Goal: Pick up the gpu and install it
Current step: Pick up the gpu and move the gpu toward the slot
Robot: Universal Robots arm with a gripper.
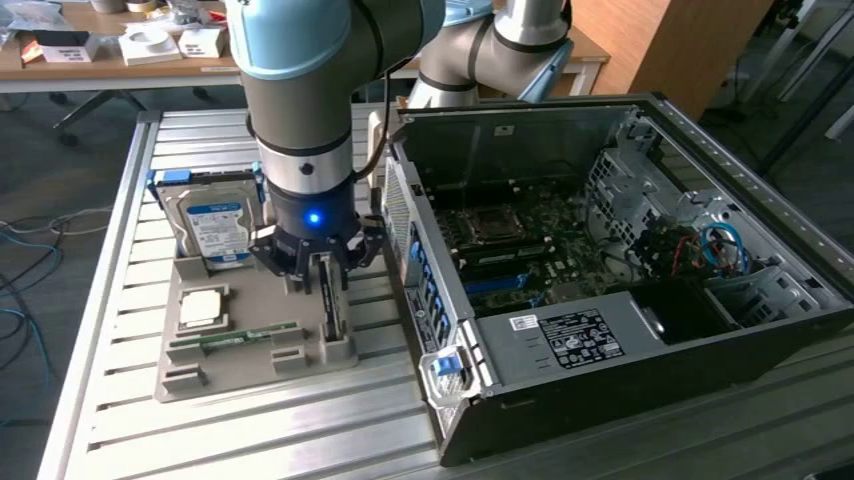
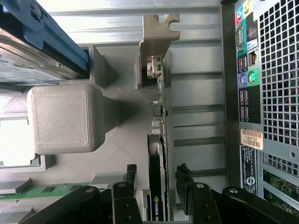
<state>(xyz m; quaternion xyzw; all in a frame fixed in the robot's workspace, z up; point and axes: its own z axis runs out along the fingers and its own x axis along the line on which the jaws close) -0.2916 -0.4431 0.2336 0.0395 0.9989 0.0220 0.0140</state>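
Wrist view showed the gripper (image 2: pixel 156 173) open astride the gpu (image 2: pixel 157 144), unclamped, which a grey holder (image 2: pixel 117 154) held on edge for easy grasping.

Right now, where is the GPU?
The gpu stands on edge in the grey tray, to the exterior view's left of the computer case, straddled by the open gripper.

Tool (image 1: pixel 324 283) astride upright gpu (image 1: pixel 330 312) in grey tray (image 1: pixel 262 303), hard drive (image 1: pixel 218 228) behind, open computer case (image 1: pixel 641 385) beside
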